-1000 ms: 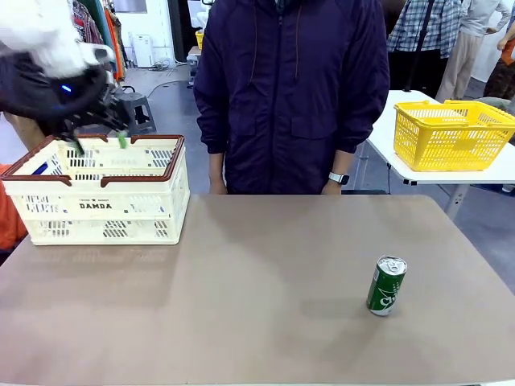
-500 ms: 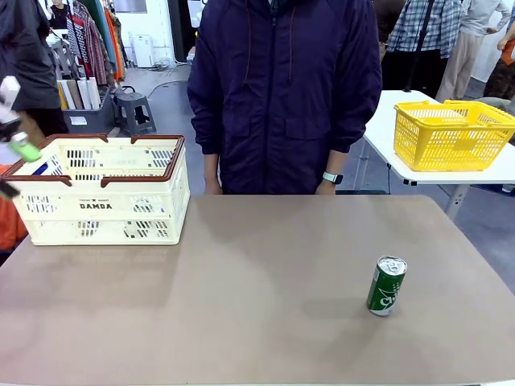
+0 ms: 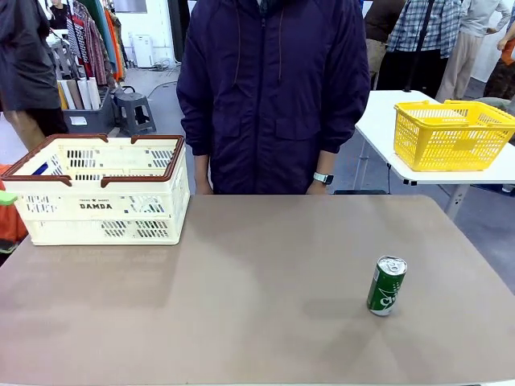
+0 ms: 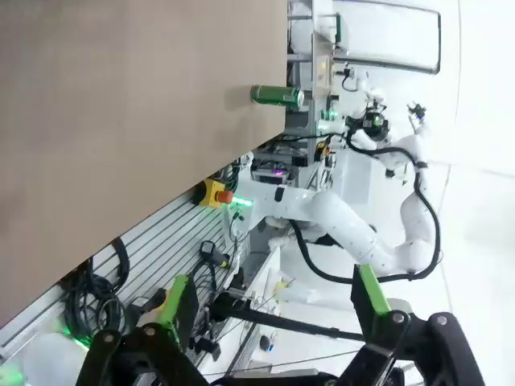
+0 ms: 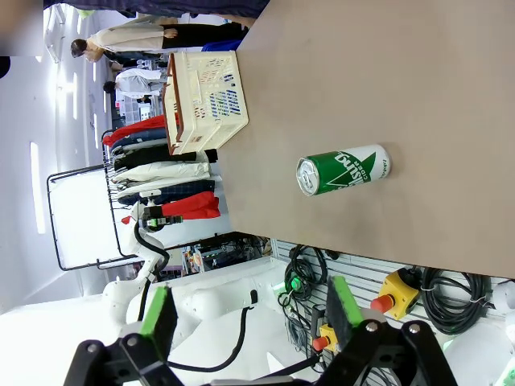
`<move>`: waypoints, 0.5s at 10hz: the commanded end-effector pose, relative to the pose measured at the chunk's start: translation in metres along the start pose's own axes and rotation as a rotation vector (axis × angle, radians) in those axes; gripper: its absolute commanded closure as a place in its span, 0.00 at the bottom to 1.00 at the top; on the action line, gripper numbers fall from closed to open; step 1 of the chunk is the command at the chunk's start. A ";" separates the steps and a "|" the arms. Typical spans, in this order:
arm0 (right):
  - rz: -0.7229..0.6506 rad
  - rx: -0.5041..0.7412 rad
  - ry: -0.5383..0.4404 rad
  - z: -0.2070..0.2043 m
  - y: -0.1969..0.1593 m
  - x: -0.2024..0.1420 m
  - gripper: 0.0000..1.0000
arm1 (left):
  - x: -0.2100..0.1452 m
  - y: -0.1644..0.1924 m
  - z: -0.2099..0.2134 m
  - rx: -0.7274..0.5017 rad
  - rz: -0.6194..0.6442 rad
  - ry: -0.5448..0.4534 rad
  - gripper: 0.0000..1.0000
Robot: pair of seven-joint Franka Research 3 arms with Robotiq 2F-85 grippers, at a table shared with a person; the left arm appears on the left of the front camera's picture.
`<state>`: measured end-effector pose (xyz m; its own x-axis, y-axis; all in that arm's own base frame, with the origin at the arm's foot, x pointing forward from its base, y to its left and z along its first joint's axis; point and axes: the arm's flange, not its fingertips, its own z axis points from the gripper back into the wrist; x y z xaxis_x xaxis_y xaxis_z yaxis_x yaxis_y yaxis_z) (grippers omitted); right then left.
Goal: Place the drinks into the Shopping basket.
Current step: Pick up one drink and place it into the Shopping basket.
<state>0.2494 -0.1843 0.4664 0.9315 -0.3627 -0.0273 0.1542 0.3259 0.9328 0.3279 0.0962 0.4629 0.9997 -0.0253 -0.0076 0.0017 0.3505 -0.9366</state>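
A matte brown tabletop (image 3: 265, 314) fills the near half of the room towards 6 o'clock, evenly lit with only soft shadows. At 2 o'clock stands a white side table (image 3: 380, 127) on pale legs, carrying a bright yellow mesh plastic basket (image 3: 451, 135). Smooth grey floor (image 3: 483, 221) runs under it and shows again at 11 o'clock, where a small dark step stool (image 3: 133, 108) sits beside a grey bin of upright flat boards (image 3: 80, 100). Behind those hangs a rack of colourful garments (image 3: 90, 32), and a white boxy unit (image 3: 143, 50) stands against the pale far wall.
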 end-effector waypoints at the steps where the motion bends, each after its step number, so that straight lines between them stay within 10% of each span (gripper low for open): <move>1: 0.001 0.011 -0.003 0.002 0.003 0.000 0.00 | 0.007 -0.026 0.002 0.041 -0.039 0.054 0.00; 5: 0.001 0.011 -0.003 0.002 0.003 0.000 0.00 | 0.007 -0.026 0.002 0.041 -0.039 0.054 0.00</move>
<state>0.2494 -0.1843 0.4664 0.9315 -0.3626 -0.0273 0.1541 0.3259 0.9328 0.3379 0.0853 0.4881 0.9962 -0.0842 0.0222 0.0532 0.3861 -0.9209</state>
